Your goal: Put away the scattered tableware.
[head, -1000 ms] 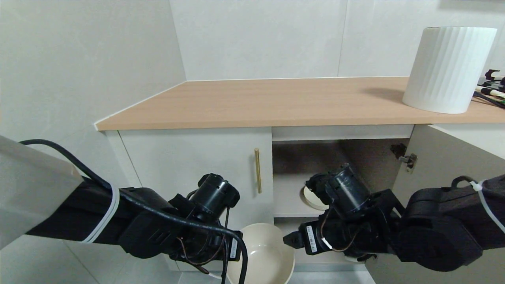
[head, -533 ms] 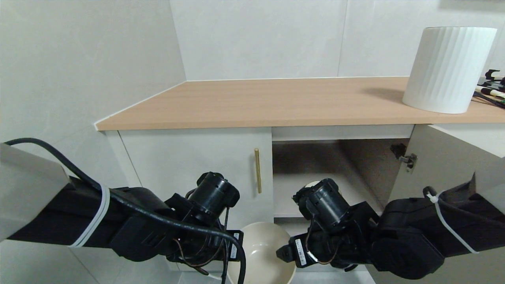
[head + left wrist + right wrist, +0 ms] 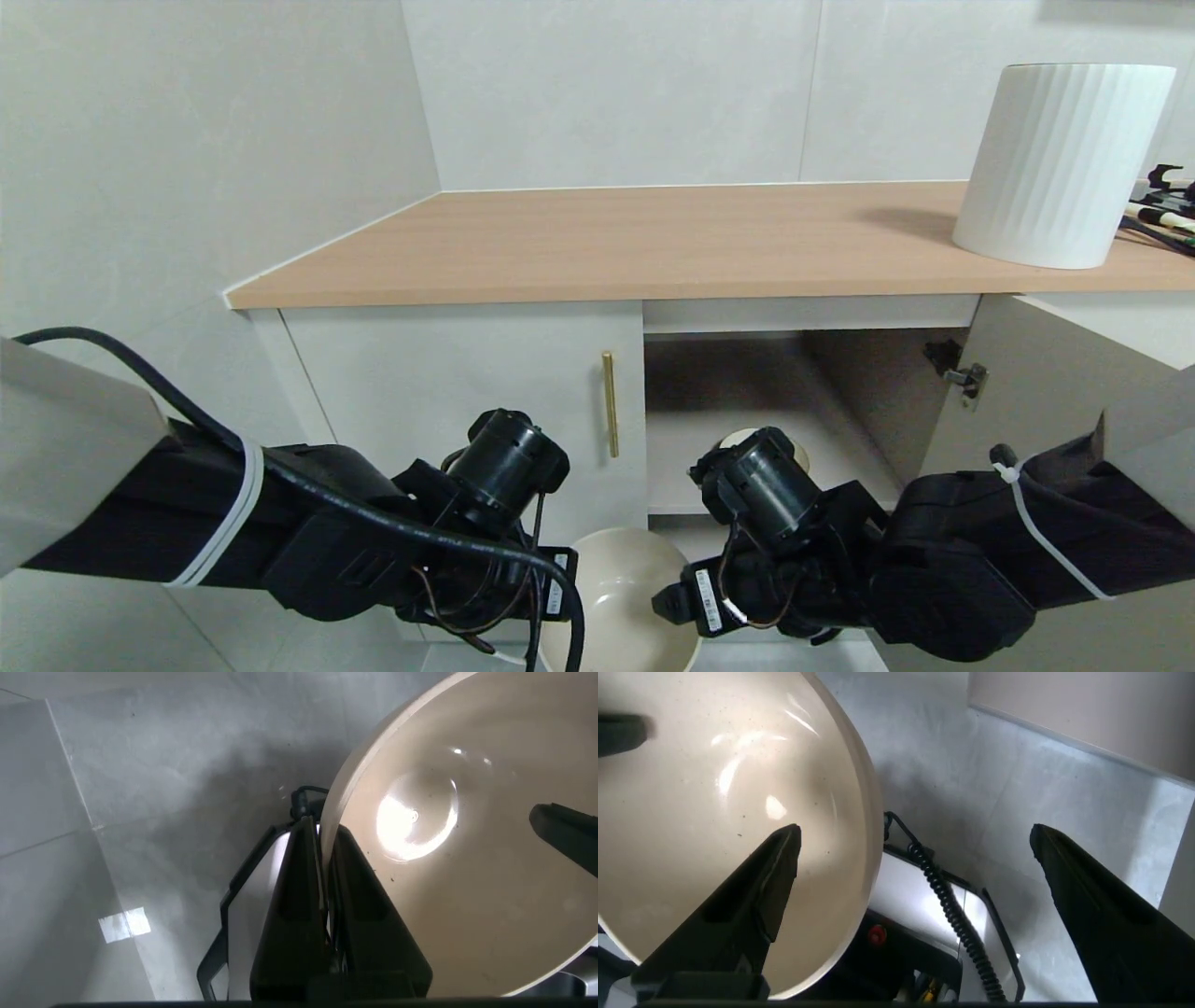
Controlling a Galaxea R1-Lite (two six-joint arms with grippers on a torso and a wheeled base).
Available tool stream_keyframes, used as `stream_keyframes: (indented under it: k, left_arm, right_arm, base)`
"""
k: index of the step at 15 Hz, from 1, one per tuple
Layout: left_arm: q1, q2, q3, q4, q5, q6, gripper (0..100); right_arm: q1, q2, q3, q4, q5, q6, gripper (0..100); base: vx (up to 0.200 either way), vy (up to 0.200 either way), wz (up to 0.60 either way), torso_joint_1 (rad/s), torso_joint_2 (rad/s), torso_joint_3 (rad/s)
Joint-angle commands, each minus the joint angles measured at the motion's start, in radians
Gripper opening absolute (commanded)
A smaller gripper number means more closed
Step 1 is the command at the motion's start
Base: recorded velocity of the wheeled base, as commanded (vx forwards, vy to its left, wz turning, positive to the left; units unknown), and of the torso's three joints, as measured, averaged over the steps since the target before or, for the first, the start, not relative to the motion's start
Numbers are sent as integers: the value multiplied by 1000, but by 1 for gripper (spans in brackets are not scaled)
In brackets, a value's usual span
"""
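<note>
The cream bowl [image 3: 616,597] hangs low in front of the open cabinet [image 3: 747,373], nearer than its shelf, tilted so its hollow faces up and toward the robot. The left gripper [image 3: 322,845] is clenched on the bowl's left rim, one finger inside the wall and one outside. The right gripper [image 3: 915,849] is spread wide at the opposite, right rim: one finger lies over the bowl's inside and the other stands well clear outside, so the rim sits between the jaws, though I cannot tell whether either finger touches it. The bowl looks glazed and rigid, likely smooth enough to slip, fairly weighty for a one-sided pinch, and breakable if dropped on the hard floor. The rim is the only practical hold, wall between the pads, well seated. A pale dish [image 3: 789,446] rests on the shelf beyond the right wrist
</note>
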Motion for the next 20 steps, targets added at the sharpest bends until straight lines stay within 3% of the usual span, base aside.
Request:
stream_keyframes:
  k: [1, 8, 9, 20]
  left_arm:
    - [1, 3, -1, 0, 1, 0, 0]
    - [0, 3, -1, 0, 1, 0, 0]
    - [0, 3, -1, 0, 1, 0, 0]
    - [1, 0, 0, 0, 1, 0, 0]
  right_arm:
    - [0, -1, 1, -1, 0, -1, 100]
    - [0, 4, -2, -2, -1, 1, 100]
    - [-1, 4, -3, -2, -3, 2, 0]
    - [0, 6, 0, -7, -20, 1, 0]
  base:
    - [0, 0, 0, 0, 0, 0]
    - [0, 0, 0, 0, 0, 0]
    - [0, 0, 0, 0, 0, 0]
    - [0, 0, 0, 0, 0, 0]
